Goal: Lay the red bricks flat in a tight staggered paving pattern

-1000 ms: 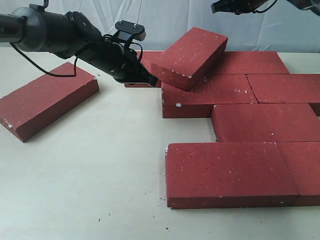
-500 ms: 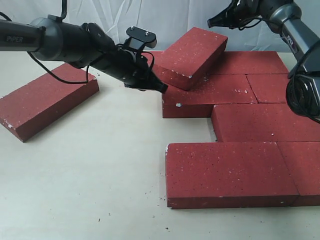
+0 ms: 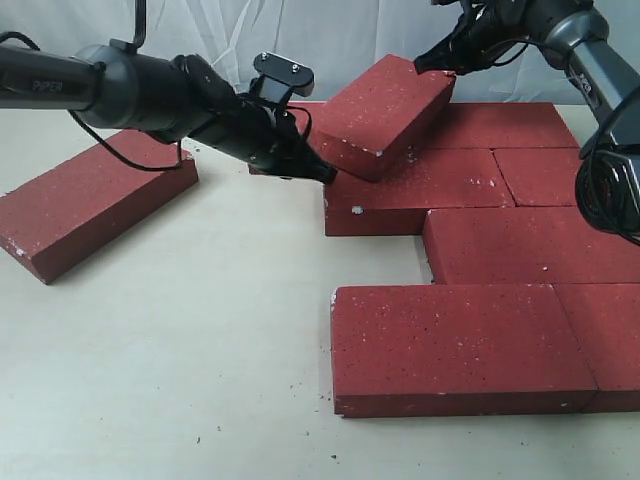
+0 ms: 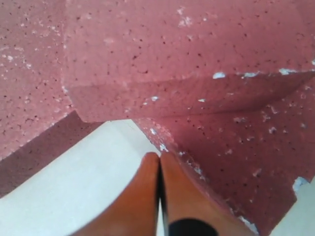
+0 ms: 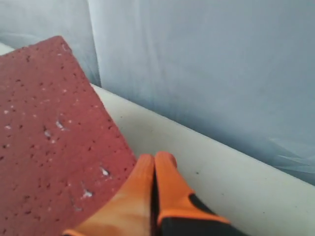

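One red brick [image 3: 385,115] lies tilted, its low end resting on a flat red brick [image 3: 415,190] of the paved group. My left gripper [image 3: 325,172] is shut and empty, its tips at the tilted brick's low left corner. In the left wrist view the shut tips [image 4: 158,156] sit beside the flat brick's edge [image 4: 246,162], under the tilted brick [image 4: 187,59]. My right gripper [image 3: 425,62] is shut and empty at the tilted brick's raised far corner. In the right wrist view its tips [image 5: 156,158] touch that brick's edge [image 5: 44,162].
A loose red brick [image 3: 95,200] lies alone at the left, behind my left arm. Several bricks lie flat on the right in four rows. A white curtain [image 5: 206,59] hangs behind the table.
My right gripper has come down from above onto the tilted brick's raised far corner. My left gripper has slid right to that brick's low corner. The bricks have not shifted.
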`<state>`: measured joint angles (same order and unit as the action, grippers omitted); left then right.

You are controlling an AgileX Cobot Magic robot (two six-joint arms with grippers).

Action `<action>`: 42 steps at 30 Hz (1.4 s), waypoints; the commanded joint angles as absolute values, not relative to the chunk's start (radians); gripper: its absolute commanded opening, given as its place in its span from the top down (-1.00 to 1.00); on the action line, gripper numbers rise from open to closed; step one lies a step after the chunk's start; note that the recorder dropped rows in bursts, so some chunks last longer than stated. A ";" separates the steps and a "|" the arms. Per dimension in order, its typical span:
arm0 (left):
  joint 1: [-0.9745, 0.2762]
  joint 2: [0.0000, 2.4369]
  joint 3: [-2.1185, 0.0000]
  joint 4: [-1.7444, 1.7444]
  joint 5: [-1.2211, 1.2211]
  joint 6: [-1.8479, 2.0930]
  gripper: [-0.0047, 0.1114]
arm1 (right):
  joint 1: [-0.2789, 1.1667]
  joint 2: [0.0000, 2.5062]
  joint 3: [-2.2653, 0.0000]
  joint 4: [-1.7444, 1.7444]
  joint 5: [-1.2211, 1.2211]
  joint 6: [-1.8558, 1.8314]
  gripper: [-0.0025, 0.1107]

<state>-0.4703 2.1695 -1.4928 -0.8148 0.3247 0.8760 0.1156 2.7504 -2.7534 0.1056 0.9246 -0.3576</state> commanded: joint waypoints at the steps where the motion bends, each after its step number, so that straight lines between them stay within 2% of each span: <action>1: -0.482 2.193 -1.537 -0.826 0.308 0.876 0.92 | 0.111 2.750 -2.757 0.137 0.968 -0.410 0.97; 6: -0.481 2.193 -1.544 -0.790 0.314 0.876 0.92 | 0.111 2.704 -2.810 0.234 1.106 -0.501 0.97; 12: -0.469 2.167 -1.544 -0.697 0.389 0.839 0.92 | 0.109 2.725 -2.795 0.049 0.859 -0.385 0.97; 20: -0.431 2.174 -1.542 -0.683 0.387 0.794 0.92 | 0.109 2.801 -2.795 0.063 0.870 -0.389 0.97; 28: -0.429 2.205 -1.542 -0.706 0.286 0.784 0.92 | 0.119 2.784 -2.797 0.123 0.940 -0.420 0.97; 42: -0.421 2.136 -1.562 -0.716 0.289 0.787 0.92 | 0.130 2.659 -2.797 0.282 1.173 -0.526 0.97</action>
<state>-0.4194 2.1901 -1.5522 -0.6987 0.2938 0.7929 0.1196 2.6921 -2.7985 0.2067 1.0832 -0.5169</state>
